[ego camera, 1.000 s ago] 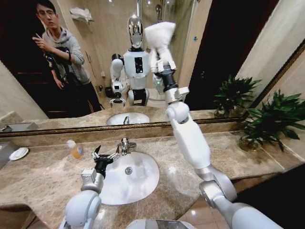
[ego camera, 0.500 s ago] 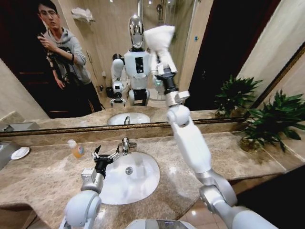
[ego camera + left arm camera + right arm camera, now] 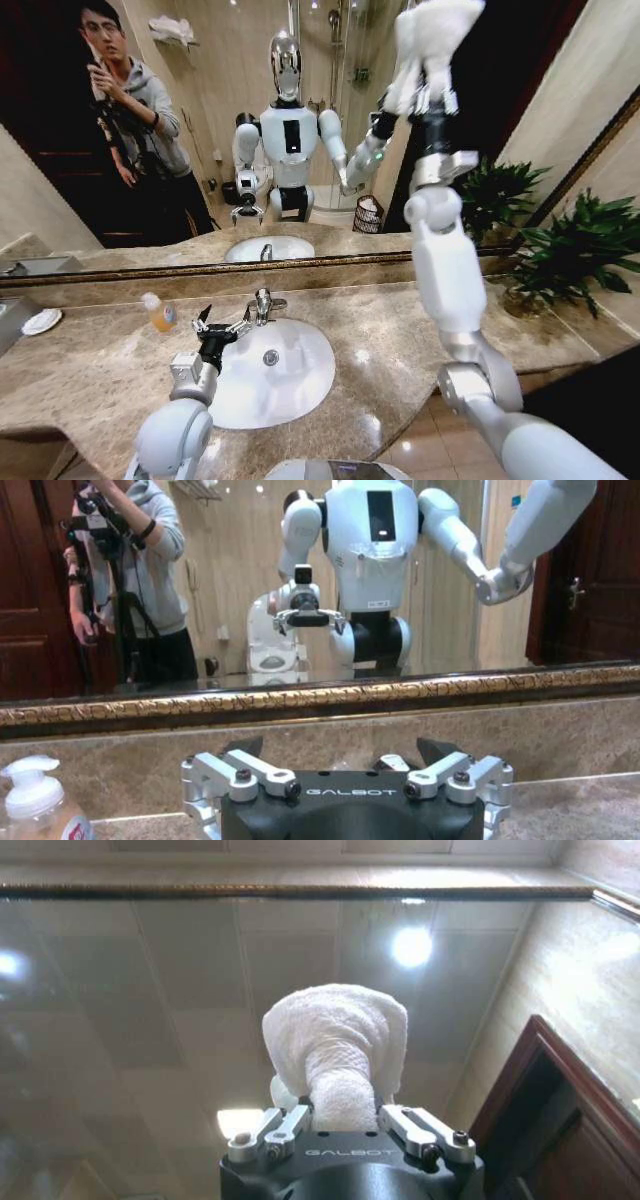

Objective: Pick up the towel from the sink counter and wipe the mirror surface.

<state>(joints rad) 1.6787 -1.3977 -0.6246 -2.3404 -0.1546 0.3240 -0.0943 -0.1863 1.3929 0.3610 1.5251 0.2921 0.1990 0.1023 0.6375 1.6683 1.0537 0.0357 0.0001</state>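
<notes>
While right gripper presses towel to mirror, soap bottle beside basin

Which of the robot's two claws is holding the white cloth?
The right gripper, raised high against the mirror surface, is shut on the towel. The left gripper hangs open over the basin.

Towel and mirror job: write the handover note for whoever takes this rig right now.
Right gripper: shut on the towel, raised high against the mirror surface.
Left gripper: open, holding nothing, low over the sink counter by the white basin.
Done: towel is off the counter and up at the glass.
Left: wiping the mirror; how much has been covered cannot be told.
</notes>
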